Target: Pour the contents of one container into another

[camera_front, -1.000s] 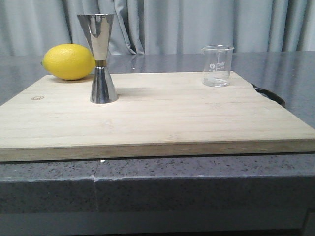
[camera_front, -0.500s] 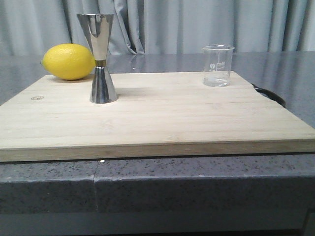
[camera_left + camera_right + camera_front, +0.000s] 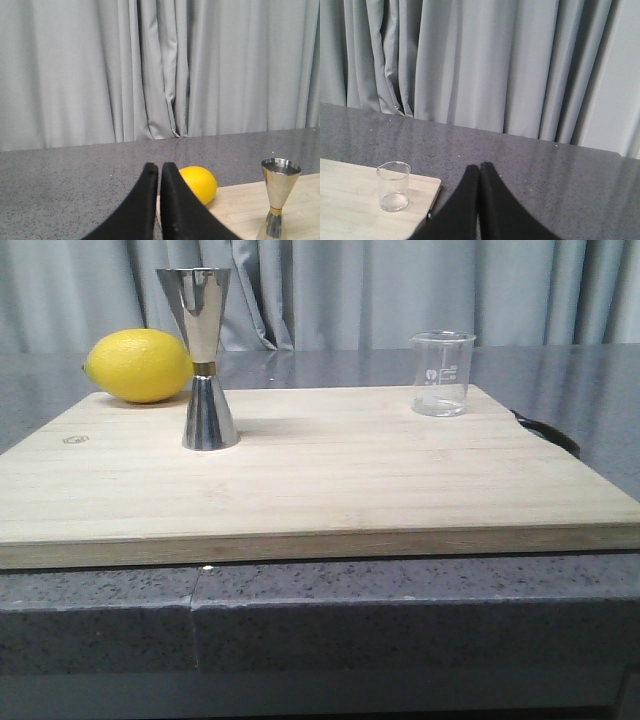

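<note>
Nearest me is the grey speckled counter [image 3: 400, 610], and lying on it a pale wooden cutting board [image 3: 330, 490] that takes up most of the surface. Toward the left of the board a shiny steel jigger [image 3: 205, 360] stands upright on its smaller cup. Farther back on the right, near the board's far corner, stands the small clear glass beaker [image 3: 441, 374], upright, faint printed marks on its wall, with nothing touching it. Behind the jigger a yellow lemon [image 3: 139, 365] rests at the board's far left edge. Neither arm shows over the board from the front. From the wrists, the left gripper [image 3: 159, 172] has its black fingers pressed together, holding nothing, back from the lemon and jigger; the right gripper [image 3: 480, 170] is likewise closed up and empty, off to the side of the beaker over bare counter. Grey curtains [image 3: 400, 290] hang behind everything.
</note>
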